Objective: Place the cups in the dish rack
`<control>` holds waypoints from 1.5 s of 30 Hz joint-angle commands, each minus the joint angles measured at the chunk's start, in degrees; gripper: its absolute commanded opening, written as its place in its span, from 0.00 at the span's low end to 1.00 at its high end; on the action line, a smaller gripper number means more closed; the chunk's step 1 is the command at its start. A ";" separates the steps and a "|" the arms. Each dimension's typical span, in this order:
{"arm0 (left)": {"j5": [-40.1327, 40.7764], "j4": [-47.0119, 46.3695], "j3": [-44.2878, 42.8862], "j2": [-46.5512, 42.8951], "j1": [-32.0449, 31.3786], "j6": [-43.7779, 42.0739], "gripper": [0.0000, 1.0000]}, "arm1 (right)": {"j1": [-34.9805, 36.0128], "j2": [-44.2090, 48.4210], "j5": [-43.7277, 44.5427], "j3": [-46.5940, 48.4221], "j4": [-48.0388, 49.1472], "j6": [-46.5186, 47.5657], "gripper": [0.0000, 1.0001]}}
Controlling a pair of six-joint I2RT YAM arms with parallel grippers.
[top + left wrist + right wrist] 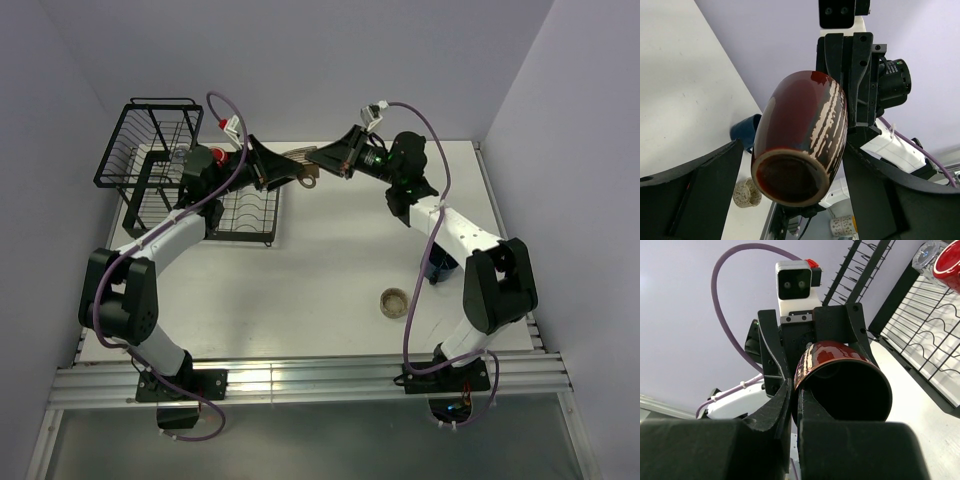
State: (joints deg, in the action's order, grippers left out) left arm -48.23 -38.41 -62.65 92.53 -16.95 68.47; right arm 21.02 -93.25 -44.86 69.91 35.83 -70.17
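Red-brown glaze streaked with tan covers the tan cup [800, 130], which hangs in the air on its side between the two arms. It is over the far part of the tabletop [320, 270], just right of the dish rack [125, 150]. Its dark mouth faces the right arm and its base faces the left arm. In the top view its loop handle points toward the near side.

The right gripper [795, 390] is closed on the cup, its two fingers pinching the wall at the rim, one inside the mouth and one outside. The left gripper [792, 150] is spread wide, with one finger on each side of the cup's body. In the left wrist view a thin gap shows between one finger and the glaze. On the other side I cannot tell whether the finger touches the cup.

Inside the rack's flat slotted tray sit the red mug [217, 157] and, just to its left, the clear glass [180, 157]. The rack's flat slotted tray lies below the left gripper.

The low beige cup [394, 301] stands upright on the tabletop, near and to the right of centre. The dark blue mug [438, 266] stands further right, partly hidden by the right arm.
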 commanded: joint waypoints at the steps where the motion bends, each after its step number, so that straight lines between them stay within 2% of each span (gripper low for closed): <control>1: -1.08 -3.60 0.16 -0.51 0.16 0.44 0.86 | 0.78 0.62 -0.40 0.23 3.02 1.61 0.00; 15: -1.96 -6.23 0.60 -0.25 0.69 2.64 0.75 | 0.96 1.06 0.30 -0.92 0.73 4.34 0.00; 18: -2.13 -6.24 0.69 -0.42 0.69 2.73 0.63 | 0.87 0.88 0.56 -0.92 0.55 4.69 0.00; 21: -2.40 -6.59 0.78 -0.51 0.69 3.16 0.40 | 0.96 0.79 0.92 -1.00 0.46 4.96 0.00; 26: -2.92 -7.37 0.60 -0.68 0.69 3.60 0.12 | 1.22 0.79 1.35 -1.09 -0.76 6.01 0.00; 27: -2.92 -7.46 0.60 -0.77 0.69 3.60 0.03 | 1.22 0.88 1.44 -1.18 -1.11 6.36 0.00; 28: -2.93 -7.38 0.43 -0.86 0.69 3.52 0.00 | 1.31 0.97 1.70 -1.27 -1.64 6.80 0.00; 32: -2.49 -5.71 -0.01 -1.91 0.69 2.20 0.00 | 1.31 1.14 2.32 -1.62 -2.61 7.59 0.03; 39: -1.26 -2.28 -0.63 -3.67 1.57 -0.09 0.00 | 1.22 2.20 3.73 -2.50 -3.75 8.65 0.28; 45: -1.34 -2.02 -0.36 -4.81 2.89 -0.09 0.00 | 1.13 2.99 4.87 -2.67 -5.42 9.88 0.37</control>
State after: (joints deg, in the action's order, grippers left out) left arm -49.19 -36.12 -61.60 92.18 -15.05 69.04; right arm 22.00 -93.03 -41.56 67.79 31.24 -62.81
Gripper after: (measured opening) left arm 0.671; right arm 0.366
